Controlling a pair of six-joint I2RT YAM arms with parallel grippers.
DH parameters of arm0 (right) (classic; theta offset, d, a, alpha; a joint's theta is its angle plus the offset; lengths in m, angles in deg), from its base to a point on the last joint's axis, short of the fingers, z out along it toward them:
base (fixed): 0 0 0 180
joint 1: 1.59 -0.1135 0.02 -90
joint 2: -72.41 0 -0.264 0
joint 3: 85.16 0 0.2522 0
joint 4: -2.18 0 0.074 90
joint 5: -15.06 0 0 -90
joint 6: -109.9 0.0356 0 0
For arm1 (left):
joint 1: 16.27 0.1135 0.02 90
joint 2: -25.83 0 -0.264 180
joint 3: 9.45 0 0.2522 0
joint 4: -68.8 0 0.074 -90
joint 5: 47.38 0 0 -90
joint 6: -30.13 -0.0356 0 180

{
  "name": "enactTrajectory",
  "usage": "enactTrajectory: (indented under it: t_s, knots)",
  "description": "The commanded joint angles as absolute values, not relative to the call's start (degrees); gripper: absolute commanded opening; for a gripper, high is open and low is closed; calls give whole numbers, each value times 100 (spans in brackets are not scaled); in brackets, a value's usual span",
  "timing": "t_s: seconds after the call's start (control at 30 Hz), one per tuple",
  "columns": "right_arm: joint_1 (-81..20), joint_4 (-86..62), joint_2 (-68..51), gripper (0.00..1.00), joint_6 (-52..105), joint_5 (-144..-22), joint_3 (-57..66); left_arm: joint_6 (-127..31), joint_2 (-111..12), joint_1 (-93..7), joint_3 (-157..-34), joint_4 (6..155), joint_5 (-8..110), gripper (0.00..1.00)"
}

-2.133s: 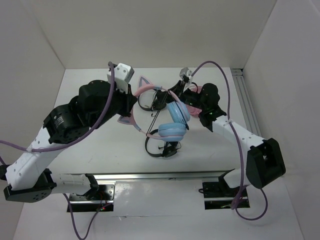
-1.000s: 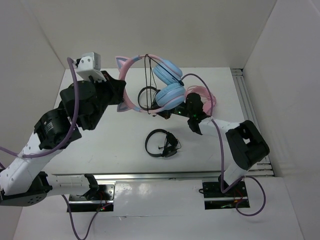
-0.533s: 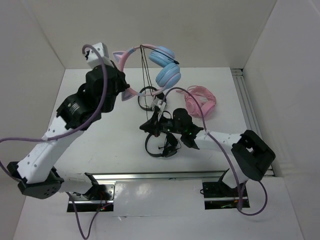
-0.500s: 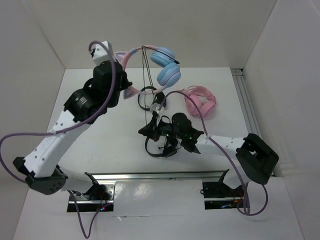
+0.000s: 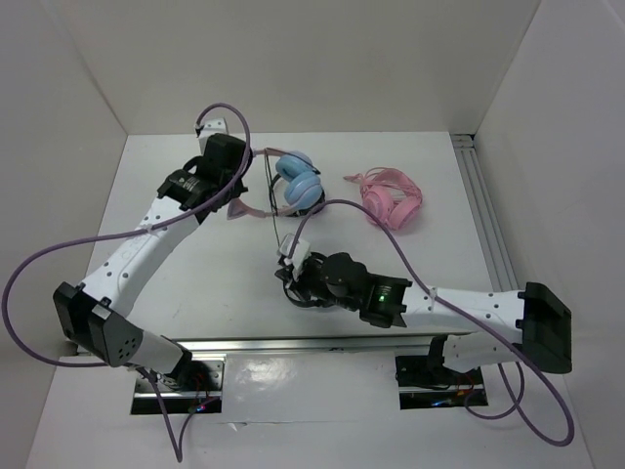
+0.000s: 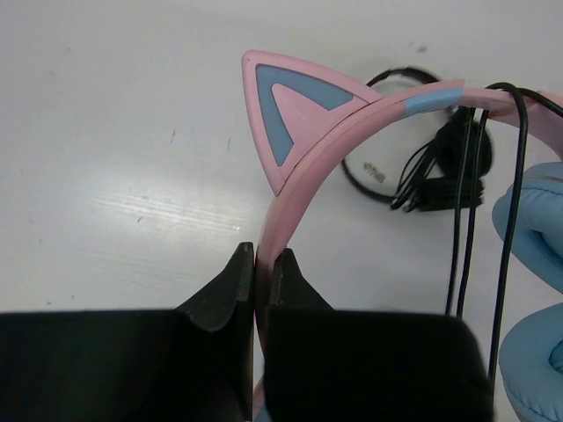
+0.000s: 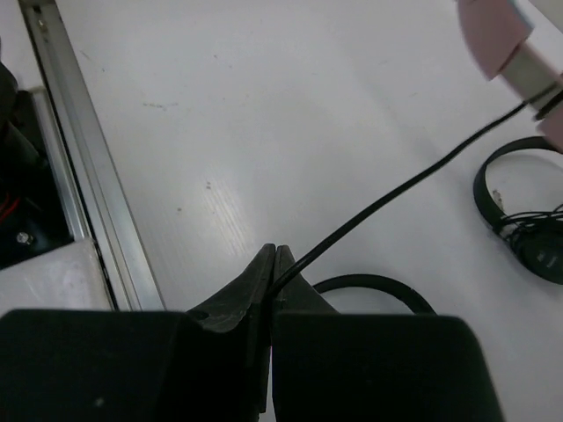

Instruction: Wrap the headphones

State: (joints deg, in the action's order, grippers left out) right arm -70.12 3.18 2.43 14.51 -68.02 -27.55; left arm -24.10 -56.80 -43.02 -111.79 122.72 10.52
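The headphones (image 5: 298,181), with light blue ear cups and a pink cat-ear headband, hang well above the far middle of the table. My left gripper (image 5: 244,198) is shut on the pink headband (image 6: 303,176) just below a cat ear (image 6: 290,114). The thin dark cable (image 6: 466,220) runs in several strands across the headband beside a blue cup (image 6: 532,229). One strand (image 5: 277,220) stretches down to my right gripper (image 5: 285,256), which is shut on the cable (image 7: 396,189) near the table's middle front.
All-pink cat-ear headphones (image 5: 391,200) lie at the back right. One small black headphone set (image 6: 422,176) lies under the held pair. Another (image 5: 293,290) is mostly hidden beneath my right gripper. A metal rail (image 7: 79,176) runs along the near edge.
My left arm has lowered the headphones somewhat, but they are still well above the table. My right gripper has moved nearer and left with the cable, drawing it taut.
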Motion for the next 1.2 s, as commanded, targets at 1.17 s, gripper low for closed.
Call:
enactTrajectory:
  t_s: [1.17]
  knots:
    - [-6927,-209,69,2,-2273,-2545,-1454,-5925,-3789,-5793,-9159,12369,3822,0]
